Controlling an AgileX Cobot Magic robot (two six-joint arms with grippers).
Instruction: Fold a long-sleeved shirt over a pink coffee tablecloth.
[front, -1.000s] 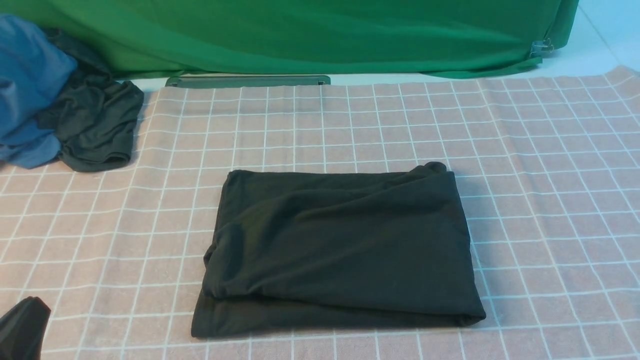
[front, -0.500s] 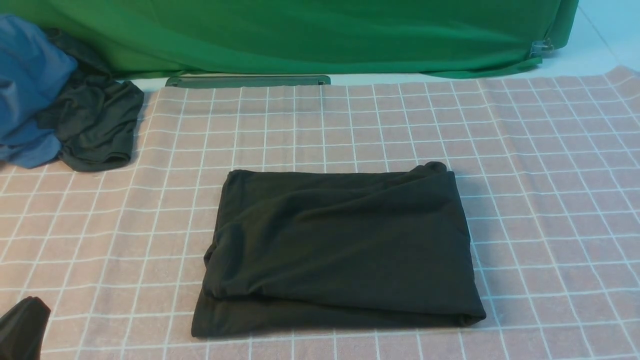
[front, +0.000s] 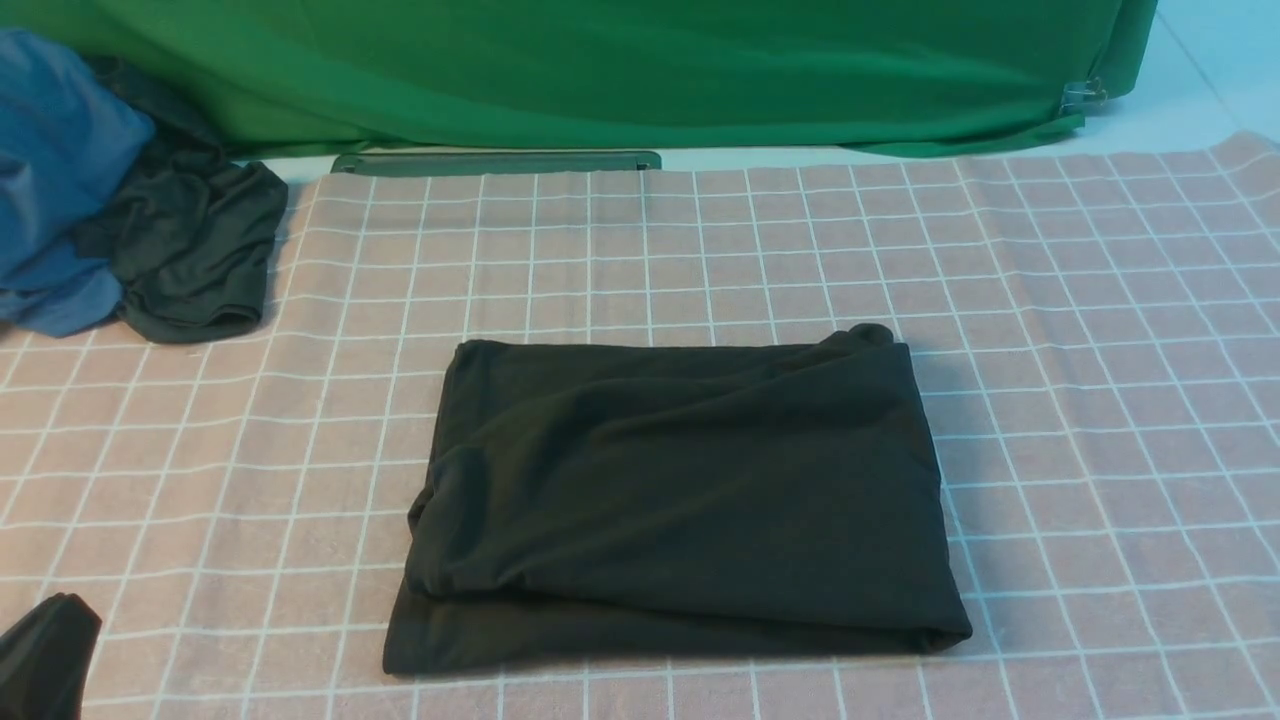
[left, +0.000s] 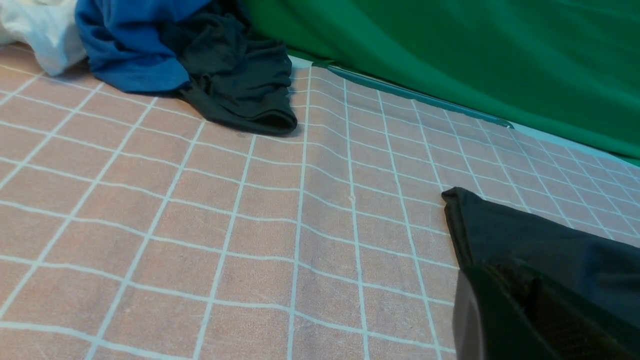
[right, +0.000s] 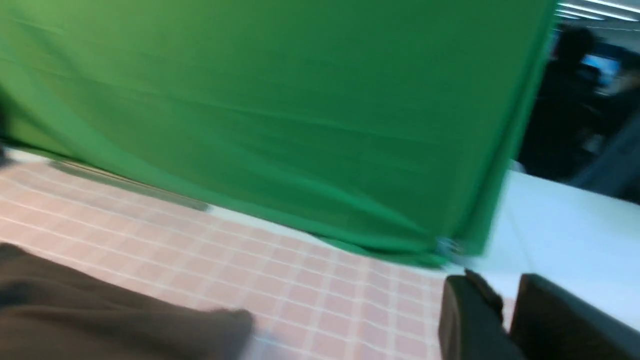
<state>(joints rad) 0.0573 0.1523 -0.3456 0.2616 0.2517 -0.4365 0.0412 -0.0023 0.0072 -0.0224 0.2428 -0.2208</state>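
the large black soft-knit long-sleeved shirt (front: 675, 500) lies as a flat, roughly rectangular bundle in the middle of the wide pale pink tablecloth with its thin white grid (front: 1050, 300); no sleeves trail out, the layers are stacked with one lower layer peeking along the near edge, and a small lump of cloth sticks up at the far right corner; by this i judge the folding to be done or nearly so, with at most some tidying of that corner and the uneven near hem left; the chest print is not visible; the left gripper (left: 530, 320) sits low at the near left of the cloth, apart from the shirt in the front view; its jaws are together and it grips nothing; the right gripper (right: 505, 315) is outside the front view; its wrist picture is blurred, showing two dark fingers with a narrow gap and nothing between them, aimed toward the plain green backdrop cloth (front: 600, 70); how far apart they stand i cannot tell; a crumpled blue garment (front: 50, 180) and a smaller dark grey-green garment (front: 190, 250) lie heaped at the far left, well apart from the shirt.
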